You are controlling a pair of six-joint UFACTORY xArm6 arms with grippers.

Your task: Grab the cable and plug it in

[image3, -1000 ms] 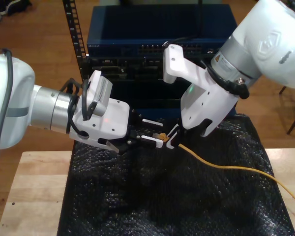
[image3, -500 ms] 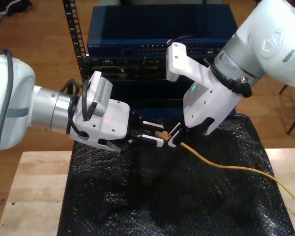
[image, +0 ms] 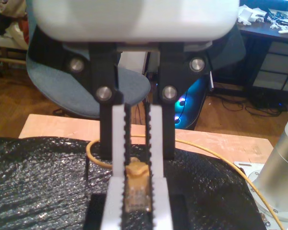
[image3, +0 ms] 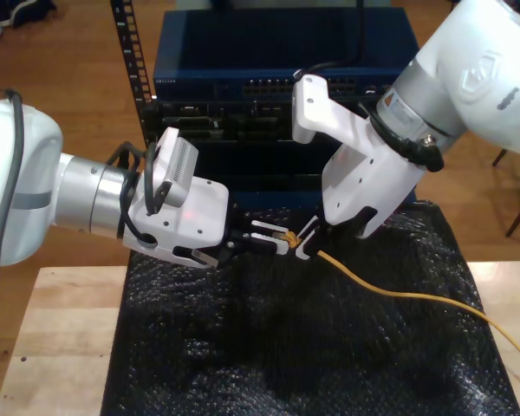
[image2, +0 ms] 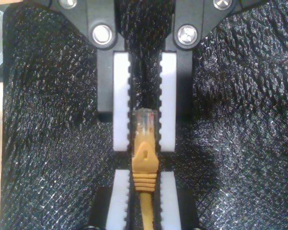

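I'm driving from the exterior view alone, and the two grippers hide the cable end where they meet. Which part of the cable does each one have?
Observer: My second gripper is shut on the orange boot just behind the plug. The cable trails out between its fingers.
Operator: And the other one?
Observer: My first gripper has its toothed pads on either side of the clear plug. I cannot tell whether they pinch it.
Operator: Is the plug sitting straight?
Observer: Yes. In the second wrist view it lies in line with both pairs of fingers, over the black mat.
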